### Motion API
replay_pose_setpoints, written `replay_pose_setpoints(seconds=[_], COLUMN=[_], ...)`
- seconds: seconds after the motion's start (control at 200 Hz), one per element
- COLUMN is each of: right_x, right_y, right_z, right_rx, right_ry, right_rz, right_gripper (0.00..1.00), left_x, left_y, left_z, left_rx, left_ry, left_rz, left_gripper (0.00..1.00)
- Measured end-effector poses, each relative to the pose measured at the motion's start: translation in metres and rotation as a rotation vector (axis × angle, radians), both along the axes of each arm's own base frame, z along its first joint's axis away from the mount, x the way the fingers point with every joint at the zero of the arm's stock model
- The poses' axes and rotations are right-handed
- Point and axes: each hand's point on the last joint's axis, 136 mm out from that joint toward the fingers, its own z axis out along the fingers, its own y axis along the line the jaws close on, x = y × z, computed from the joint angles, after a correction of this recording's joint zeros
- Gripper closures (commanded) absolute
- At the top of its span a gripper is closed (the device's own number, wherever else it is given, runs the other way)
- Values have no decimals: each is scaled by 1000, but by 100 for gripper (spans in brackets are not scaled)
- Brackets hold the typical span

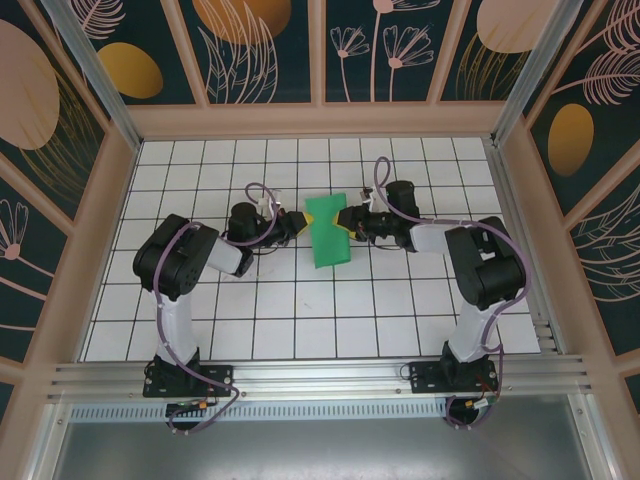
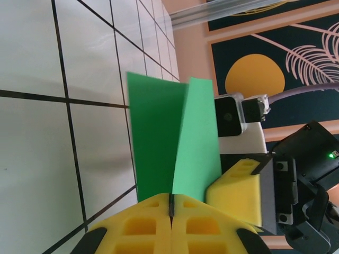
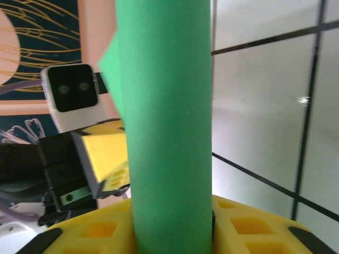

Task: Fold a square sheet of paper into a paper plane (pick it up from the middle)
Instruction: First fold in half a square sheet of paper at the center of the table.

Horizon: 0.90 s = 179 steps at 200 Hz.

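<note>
The square sheet of paper (image 1: 328,232) is bright green and stands bent off the tiled table (image 1: 300,310) between both grippers. My left gripper (image 1: 301,223) pinches its left edge. In the left wrist view the yellow jaws (image 2: 171,205) are shut tight on the thin edge, and the sheet (image 2: 159,132) spreads away in two flaps. My right gripper (image 1: 349,222) is opening around the opposite side. There a rounded bulge of the paper (image 3: 169,121) fills the gap between the yellow fingers (image 3: 172,225). Each wrist view shows the other gripper's yellow finger (image 2: 238,191) (image 3: 106,153) behind the sheet.
White grid tiles surround the paper on all sides. Wooden walls with patterned panels (image 1: 320,120) enclose the table on the far, left and right sides. An aluminium rail (image 1: 320,375) runs along the near edge by the arm bases.
</note>
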Motion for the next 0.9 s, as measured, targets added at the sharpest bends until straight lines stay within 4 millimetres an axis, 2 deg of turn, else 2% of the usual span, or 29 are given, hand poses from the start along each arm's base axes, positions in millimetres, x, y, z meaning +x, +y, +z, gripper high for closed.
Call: replay_pose_setpoints(seconds=[0.205,0.42,0.575,0.896], right_x=[-2,-3,-5,-6], right_y=[-8,-17,-24,-29], right_z=[-29,-47,-59,-56], right_rx=[-84,-168,-233,-303], right_ry=[43,59,76,52], right_rz=[-21,-49,-68,-77], right_gripper=[63,58,51,37], left_x=[-1,-1,-1,2], left_y=[-10,-18,-22,-32], left_z=[-10,-25,-33,-40], left_rx=[54,110,148,196], left_ry=[1,23,36,54], left_rz=[-30,-51,-59,-67], left_gripper=[100,100,100,100])
